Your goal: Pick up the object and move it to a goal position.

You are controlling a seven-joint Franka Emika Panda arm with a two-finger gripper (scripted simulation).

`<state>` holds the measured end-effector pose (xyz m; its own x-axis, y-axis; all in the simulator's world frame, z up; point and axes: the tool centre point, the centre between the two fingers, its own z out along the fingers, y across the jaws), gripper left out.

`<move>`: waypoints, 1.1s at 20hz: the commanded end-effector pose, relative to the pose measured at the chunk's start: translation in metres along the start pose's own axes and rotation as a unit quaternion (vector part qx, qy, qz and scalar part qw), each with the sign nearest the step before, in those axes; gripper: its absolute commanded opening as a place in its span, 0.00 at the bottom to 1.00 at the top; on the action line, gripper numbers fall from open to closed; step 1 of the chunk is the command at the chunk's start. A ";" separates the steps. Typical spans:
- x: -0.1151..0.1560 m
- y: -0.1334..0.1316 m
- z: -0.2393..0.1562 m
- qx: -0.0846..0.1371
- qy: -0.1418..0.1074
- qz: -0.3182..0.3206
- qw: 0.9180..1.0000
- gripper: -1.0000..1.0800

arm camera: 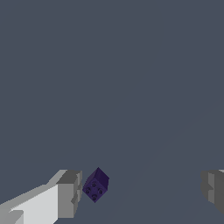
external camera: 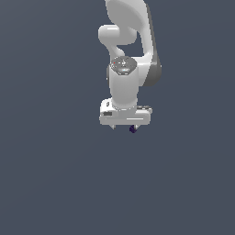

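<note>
claw wide, nothing held; cube just beside one finger, low in frame. judged: grasp, lift, carry to goal all left.

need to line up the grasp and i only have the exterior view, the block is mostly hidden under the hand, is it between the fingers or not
Observer: In the wrist view the purple block sits inside the gap, right beside one finger, with a thin sliver of space between them.
Operator: how open is the gripper
Observer: The gripper is wide open; the other finger is far across from the block.
Operator: is the block sitting square to the fingers
Observer: No, it looks turned, showing a corner; one face carries four small round dimples.
</note>
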<state>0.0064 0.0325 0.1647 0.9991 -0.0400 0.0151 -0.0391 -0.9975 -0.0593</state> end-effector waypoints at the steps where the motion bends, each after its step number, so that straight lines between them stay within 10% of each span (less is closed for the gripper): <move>1: 0.000 0.000 0.000 0.000 0.000 0.001 1.000 0.96; 14: -0.017 -0.011 0.023 -0.010 -0.004 -0.087 0.996 0.96; 22: -0.045 -0.028 0.056 -0.020 -0.010 -0.219 0.975 0.96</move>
<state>-0.0308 0.0610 0.1165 0.9413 0.3374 0.0124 0.3376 -0.9412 -0.0162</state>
